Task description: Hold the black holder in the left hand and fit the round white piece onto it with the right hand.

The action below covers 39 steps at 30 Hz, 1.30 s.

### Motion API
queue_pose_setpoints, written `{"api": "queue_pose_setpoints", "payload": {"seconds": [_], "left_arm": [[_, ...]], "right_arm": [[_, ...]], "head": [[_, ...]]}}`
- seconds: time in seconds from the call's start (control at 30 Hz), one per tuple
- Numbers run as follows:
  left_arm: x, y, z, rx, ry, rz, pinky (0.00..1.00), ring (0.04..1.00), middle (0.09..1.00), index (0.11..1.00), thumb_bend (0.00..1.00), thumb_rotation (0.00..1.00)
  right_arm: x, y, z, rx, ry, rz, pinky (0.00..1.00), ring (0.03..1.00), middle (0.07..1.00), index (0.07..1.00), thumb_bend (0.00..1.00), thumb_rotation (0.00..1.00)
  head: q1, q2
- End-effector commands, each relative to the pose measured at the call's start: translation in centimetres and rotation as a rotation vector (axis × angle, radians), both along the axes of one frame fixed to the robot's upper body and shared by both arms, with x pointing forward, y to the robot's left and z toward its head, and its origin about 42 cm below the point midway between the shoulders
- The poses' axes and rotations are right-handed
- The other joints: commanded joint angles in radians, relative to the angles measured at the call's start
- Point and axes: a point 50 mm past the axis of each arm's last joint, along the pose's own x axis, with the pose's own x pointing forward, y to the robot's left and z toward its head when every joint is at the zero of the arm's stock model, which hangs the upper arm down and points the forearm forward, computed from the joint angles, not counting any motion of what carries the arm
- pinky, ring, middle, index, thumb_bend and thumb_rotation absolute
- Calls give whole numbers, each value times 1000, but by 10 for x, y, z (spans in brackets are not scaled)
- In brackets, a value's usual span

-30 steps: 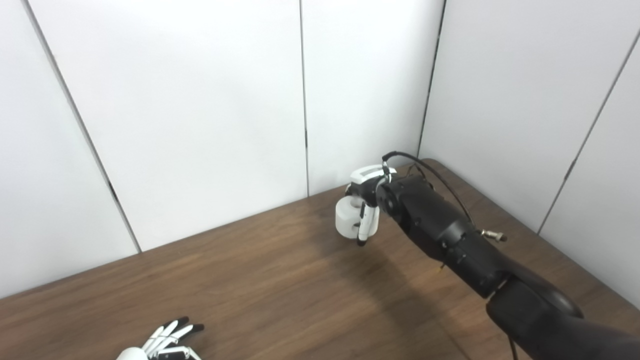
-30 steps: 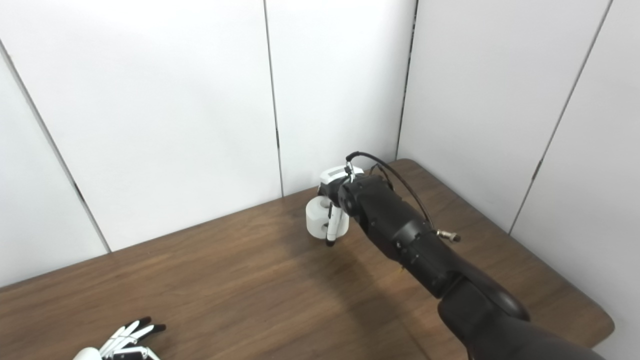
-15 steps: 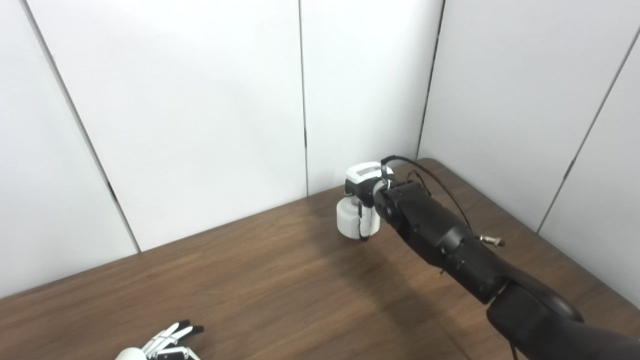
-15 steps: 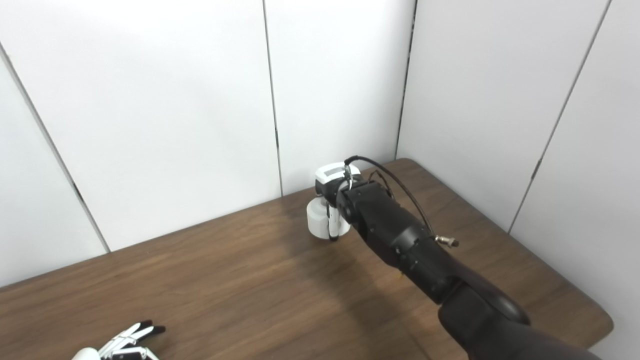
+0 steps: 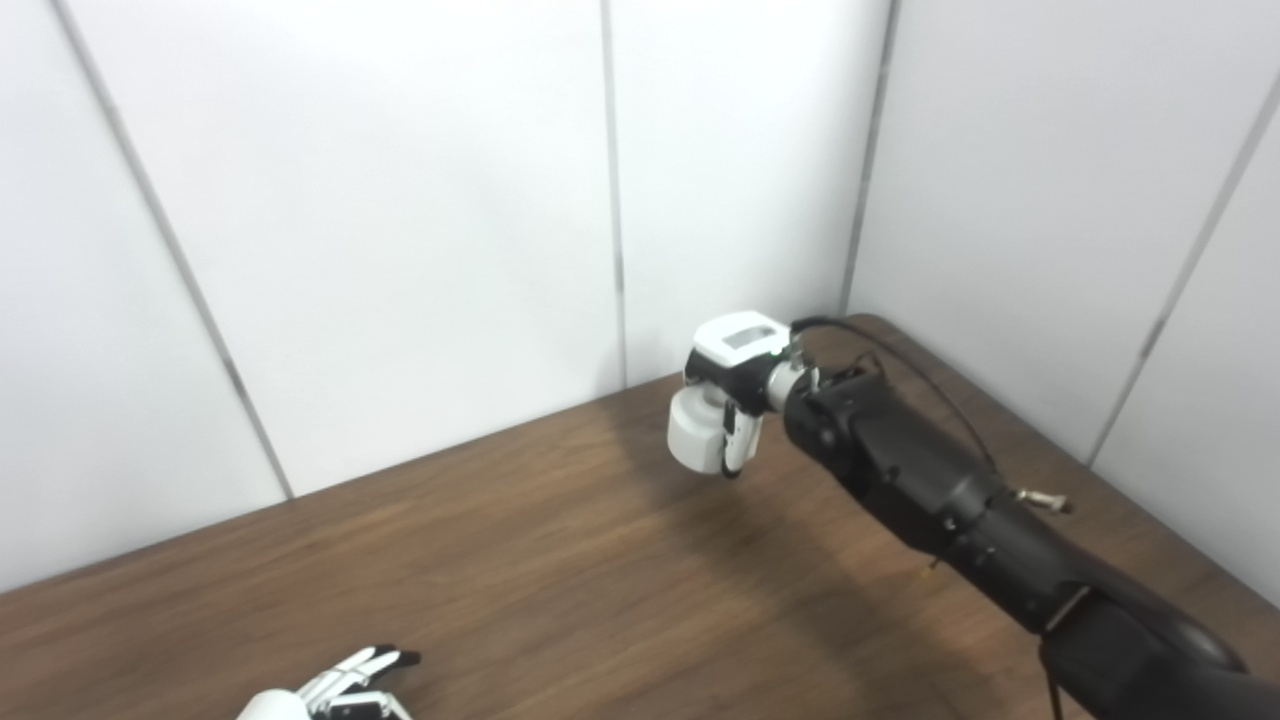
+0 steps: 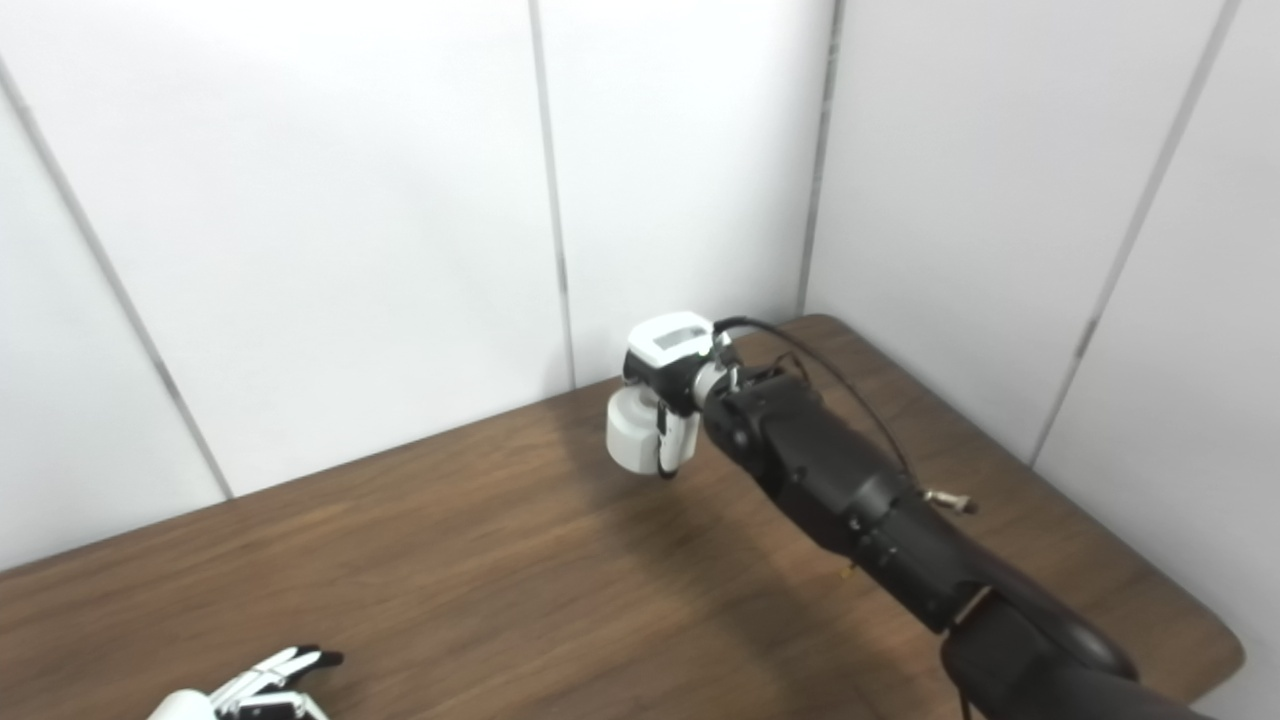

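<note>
At the near left edge of the table (image 5: 480, 590) we see our left hand (image 5: 320, 695), only partly in frame. Its fingers (image 5: 365, 665) lie spread and straight, pointing toward the far side, and they hold nothing. The black holder does not show in either view.

Moving right across the table's bare wood, we come to our right hand (image 5: 728, 400), raised above the far part of the table, close to the wall panels (image 5: 400, 200) behind it. Its fingers (image 5: 735, 445) are closed around the round white piece (image 5: 692, 436) — one finger curls down over the piece's right side, its dark tip just past the lower rim. The piece hangs under the palm, clear of the tabletop, its flat face turned up toward the palm. Behind it, the black forearm (image 5: 930, 490) runs down to the right — a thin cable (image 5: 900, 350) loops over it.
</note>
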Motion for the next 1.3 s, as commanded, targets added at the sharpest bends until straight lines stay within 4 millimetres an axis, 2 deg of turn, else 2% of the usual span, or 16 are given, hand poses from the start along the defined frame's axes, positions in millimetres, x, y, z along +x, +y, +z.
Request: {"api": "queue_pose_setpoints", "payload": {"seconds": [0.0, 0.03, 0.07, 0.1, 0.17, 0.23, 0.27, 0.33, 0.37, 0.43, 0.6, 0.8, 1.07, 1.1, 1.27], "left_arm": [[-20, 4, -28, 148, 135, -7, 812, 912, 880, 488, 523, 55], [-21, 0, -27, 150, 136, -6, 813, 914, 881, 488, 523, 55], [-22, -3, -29, 153, 138, -4, 818, 918, 883, 488, 523, 56], [-22, -6, -31, 154, 139, -2, 826, 927, 889, 488, 524, 57], [-21, -12, -35, 157, 139, 3, 839, 938, 896, 488, 524, 60], [-18, -19, -38, 170, 140, 15, 856, 951, 908, 488, 524, 63], [-16, -21, -40, 173, 140, 23, 862, 957, 913, 488, 524, 65], [-13, -25, -42, 174, 142, 37, 866, 962, 917, 488, 524, 67], [-11, -27, -42, 173, 144, 42, 870, 966, 920, 488, 524, 68], [-8, -31, -41, 167, 148, 51, 878, 969, 922, 488, 524, 69], [-1, -40, -40, 166, 156, 71, 912, 981, 934, 488, 523, 70], [3, -47, -38, 157, 135, 77, 887, 970, 926, 486, 524, 69], [2, -49, -37, 163, 146, 79, 901, 983, 927, 485, 524, 68], [3, -49, -37, 165, 146, 78, 904, 984, 928, 485, 524, 68], [3, -51, -39, 161, 143, 77, 897, 980, 922, 486, 524, 68]], "right_arm": [[-5, -2, 35, -12, -88, 46, 849, 812, 737, 481, 526, 143], [-8, 0, 38, -15, -89, 66, 847, 815, 740, 481, 526, 144], [-13, 5, 41, -20, -92, 96, 845, 819, 742, 481, 526, 145], [-17, 9, 44, -24, -99, 129, 834, 819, 742, 481, 526, 146], [-25, 14, 47, -20, -109, 185, 814, 810, 737, 481, 526, 146], [-33, 17, 50, -13, -114, 233, 802, 810, 738, 481, 526, 146], [-36, 20, 51, -9, -118, 262, 797, 809, 737, 481, 526, 145], [-41, 23, 55, -18, -128, 313, 769, 800, 730, 480, 526, 144], [-43, 26, 56, -23, -136, 336, 760, 797, 729, 480, 526, 144], [-48, 28, 62, -26, -145, 367, 735, 795, 728, 479, 526, 144], [-57, 38, 76, 3, -166, 460, 761, 793, 730, 479, 526, 144], [-68, 52, 81, 46, -165, 526, 736, 779, 723, 479, 525, 145], [-87, 82, 79, 82, -162, 602, 712, 783, 721, 479, 525, 146], [-88, 87, 77, 81, -158, 614, 712, 784, 721, 479, 525, 147], [-95, 108, 66, 87, -132, 680, 723, 773, 719, 479, 526, 141]], "head": [[47, 15], [109, 36], [109, 36], [165, 52], [209, 66], [286, 97], [286, 97], [341, 127], [341, 127], [380, 155], [401, 187], [396, 206], [393, 207], [372, 210], [372, 210]]}}
